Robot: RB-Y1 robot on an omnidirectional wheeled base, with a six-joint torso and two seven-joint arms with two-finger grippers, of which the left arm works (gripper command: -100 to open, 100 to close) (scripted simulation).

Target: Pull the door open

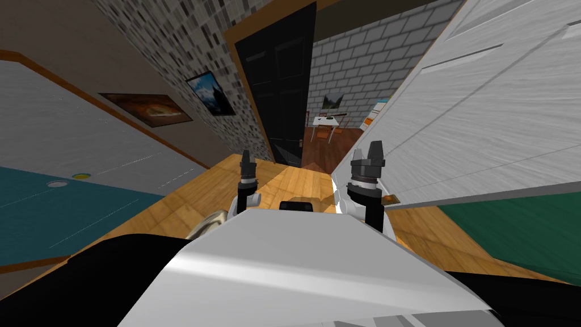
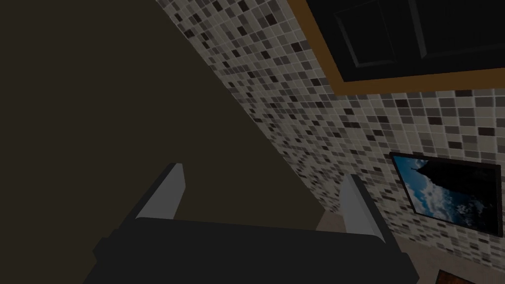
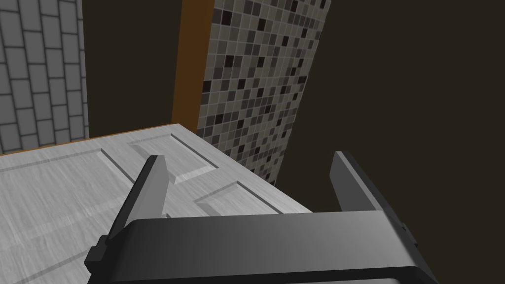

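**Fingers spread wide on both arms beside a pale panelled door at 2 o'clock**

The door point(image 1: 482, 113), light grey with a brushed wood grain and recessed rectangular panels, slants across from 1 to 3 o'clock, its near edge just beside the right gripper point(image 1: 369, 150). In the right wrist view the same grained, panelled face point(image 3: 74, 197) lies close under that gripper point(image 3: 249, 156), whose two flat blade fingers stand far apart with nothing between them. The left gripper point(image 1: 246, 156) is raised at 11 o'clock, and its fingers point(image 2: 170, 192) are equally wide and hold nothing. At 12 o'clock a black panelled door point(image 1: 278, 85) sits in an orange-brown frame point(image 1: 248, 91), set in a wall of small grey mosaic tiles point(image 1: 187, 45) that carries a framed landscape picture point(image 1: 211, 93). The floor point(image 1: 295, 181) is honey-coloured wood planks.
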